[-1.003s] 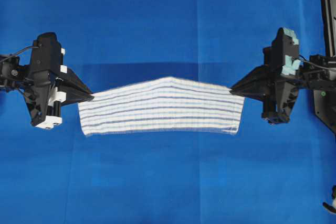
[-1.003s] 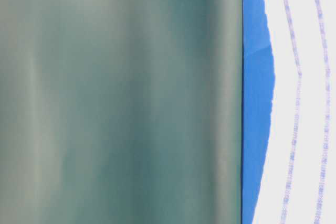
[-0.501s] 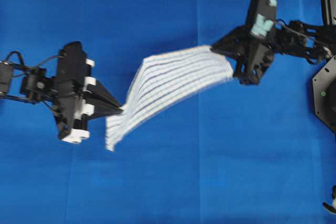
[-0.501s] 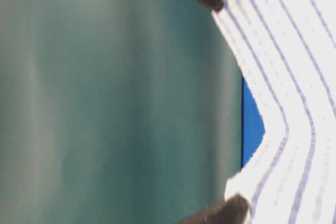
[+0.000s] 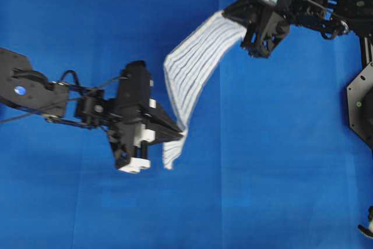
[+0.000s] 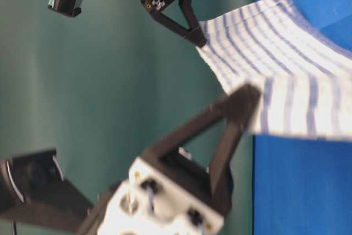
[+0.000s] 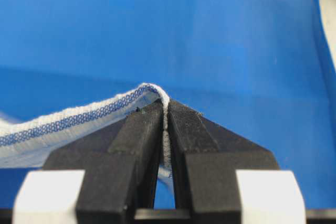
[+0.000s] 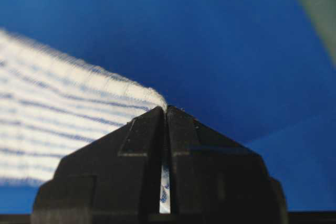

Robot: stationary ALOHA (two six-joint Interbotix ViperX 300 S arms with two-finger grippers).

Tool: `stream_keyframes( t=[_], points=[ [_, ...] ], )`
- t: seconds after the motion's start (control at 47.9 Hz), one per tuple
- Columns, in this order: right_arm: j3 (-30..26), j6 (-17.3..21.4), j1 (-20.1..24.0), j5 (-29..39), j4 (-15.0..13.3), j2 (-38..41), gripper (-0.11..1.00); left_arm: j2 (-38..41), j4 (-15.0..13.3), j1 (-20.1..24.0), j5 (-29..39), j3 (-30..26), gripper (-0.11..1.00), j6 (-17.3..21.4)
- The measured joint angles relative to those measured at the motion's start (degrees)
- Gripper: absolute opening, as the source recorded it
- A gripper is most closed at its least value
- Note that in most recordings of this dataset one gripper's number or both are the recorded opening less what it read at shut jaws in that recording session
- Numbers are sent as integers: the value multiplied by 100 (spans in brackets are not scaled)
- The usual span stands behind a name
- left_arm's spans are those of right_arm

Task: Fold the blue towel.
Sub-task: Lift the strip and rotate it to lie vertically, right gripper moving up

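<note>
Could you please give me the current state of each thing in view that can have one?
Towel: lifted off the table, pinched at two ends, hanging slack and curved between the grippers.
Left gripper: shut on the towel's lower end.
Right gripper: shut on the towel's upper end.
Table cover: lying flat, with faint creases.

Blue table point(image 5: 280, 190) bare all around, lots of room low and right, towel point(image 5: 189, 74) hanging across the middle between both grippers — in the way there, black frame point(image 5: 364, 4) along right edge.
</note>
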Motion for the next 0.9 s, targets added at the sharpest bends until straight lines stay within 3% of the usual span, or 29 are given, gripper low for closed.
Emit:
stream_keyframes(
  t=[0.543, 0.898],
  points=[
    [-325, -18, -659, -149, -176, 255, 1, 976, 0, -35, -527, -1072, 2, 141],
    [-325, -26, -729, -141, -299, 255, 1, 1503, 0, -18, -896, -1564, 2, 255]
  ],
)
